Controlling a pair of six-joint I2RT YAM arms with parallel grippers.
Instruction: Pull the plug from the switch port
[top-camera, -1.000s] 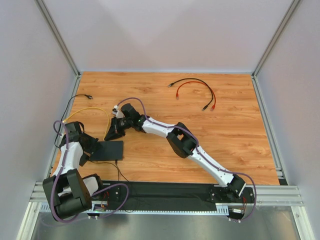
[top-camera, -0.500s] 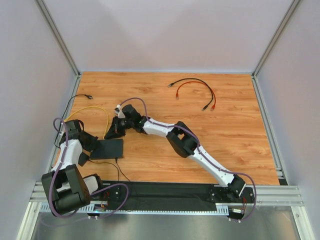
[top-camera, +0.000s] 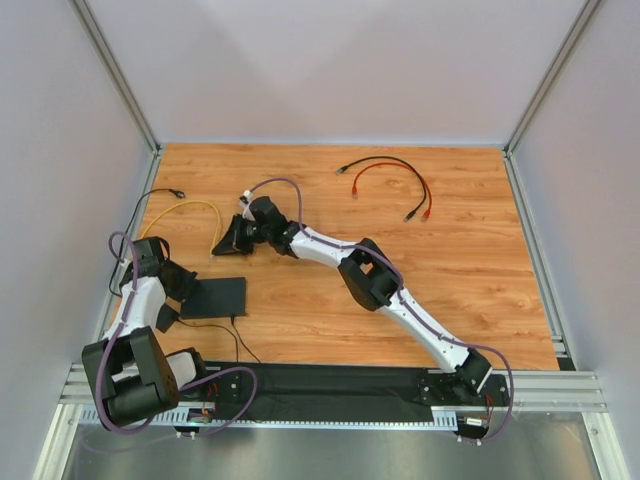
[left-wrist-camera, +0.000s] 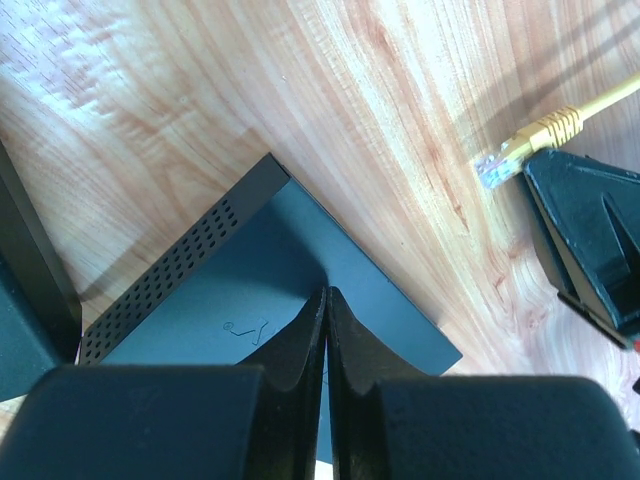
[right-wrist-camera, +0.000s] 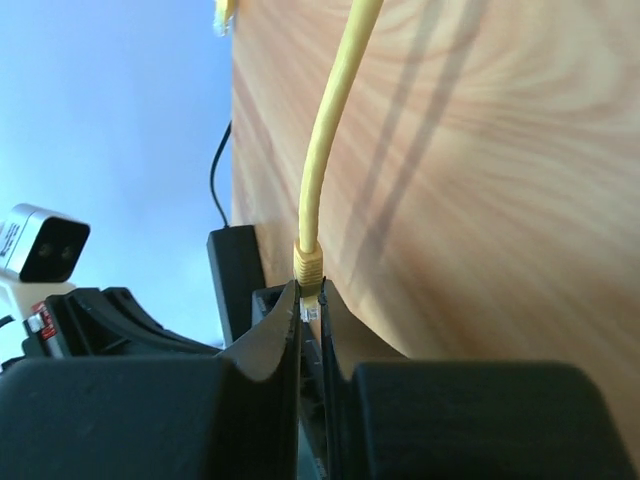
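From above, you are losing the left gripper (top-camera: 185, 295) against the flat matte-black switch (top-camera: 220, 298), which is lying at the near left of the wooden table (top-camera: 460, 260). The yellow cable and its plug's tip are showing at the right gripper's fingertips. No view is showing you the switch's ports. The right wrist camera is giving you a closer view: the fingers are clamping the yellow plug (right-wrist-camera: 308, 268), with its yellow cable (right-wrist-camera: 335, 120) running away over the wood. Like the top view, the left wrist camera is showing that the plug's clear tip is hanging clear of the switch, with bare wood between them. There the left gripper's fingers are pressed together, empty, over the switch's top and cutting off its near part.
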